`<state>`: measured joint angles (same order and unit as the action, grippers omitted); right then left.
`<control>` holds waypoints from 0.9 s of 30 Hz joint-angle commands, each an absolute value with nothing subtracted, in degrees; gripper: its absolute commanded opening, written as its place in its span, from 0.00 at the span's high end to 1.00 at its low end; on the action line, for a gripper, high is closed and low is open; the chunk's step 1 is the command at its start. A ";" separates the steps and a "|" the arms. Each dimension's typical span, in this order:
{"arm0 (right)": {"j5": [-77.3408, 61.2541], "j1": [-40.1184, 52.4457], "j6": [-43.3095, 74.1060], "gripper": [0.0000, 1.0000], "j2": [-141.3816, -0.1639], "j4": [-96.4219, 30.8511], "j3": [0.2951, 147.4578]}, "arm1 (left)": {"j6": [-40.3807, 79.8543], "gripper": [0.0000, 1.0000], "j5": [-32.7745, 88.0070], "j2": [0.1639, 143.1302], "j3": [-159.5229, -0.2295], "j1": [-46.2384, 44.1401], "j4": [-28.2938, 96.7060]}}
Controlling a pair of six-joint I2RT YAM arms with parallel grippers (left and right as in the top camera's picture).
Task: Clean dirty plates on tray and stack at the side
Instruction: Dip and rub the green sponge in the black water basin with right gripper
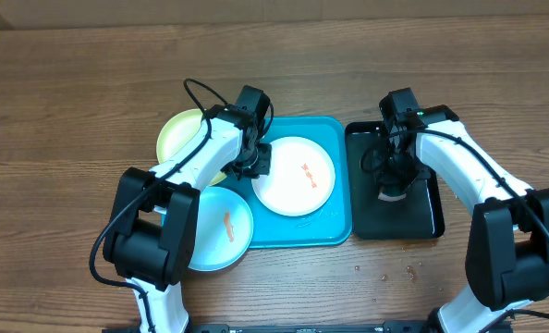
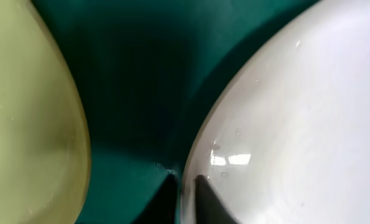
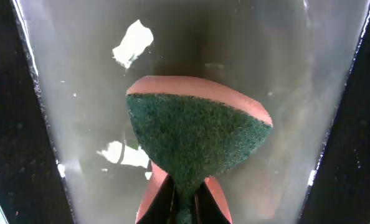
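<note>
Flanking white plate (image 1: 295, 175): yellowish plate (image 1: 180, 134), blue plate (image 1: 217, 239), black tray (image 1: 367, 211) under sponge (image 3: 197, 137).

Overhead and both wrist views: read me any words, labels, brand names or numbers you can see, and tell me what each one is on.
No readable text in any view.
White plate, yellow-green plate, light blue plate: no lettering. The orange marks are smears, not writing.
Turquoise tray, black tray, sponge: no label or number visible.
</note>
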<state>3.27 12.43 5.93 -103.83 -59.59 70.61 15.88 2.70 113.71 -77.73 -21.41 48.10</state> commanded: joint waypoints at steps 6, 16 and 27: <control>3.77 12.58 5.69 0.96 -103.53 -59.29 72.38 | 20.43 0.91 4.12 114.26 -78.59 -21.89 51.62; 3.77 12.58 5.69 0.96 -103.53 -59.33 72.38 | 16.71 0.90 4.03 114.26 -78.59 -21.89 49.25; 3.75 12.51 5.52 0.96 -103.53 -60.40 74.70 | 18.48 0.96 4.12 114.26 -78.70 -21.89 50.74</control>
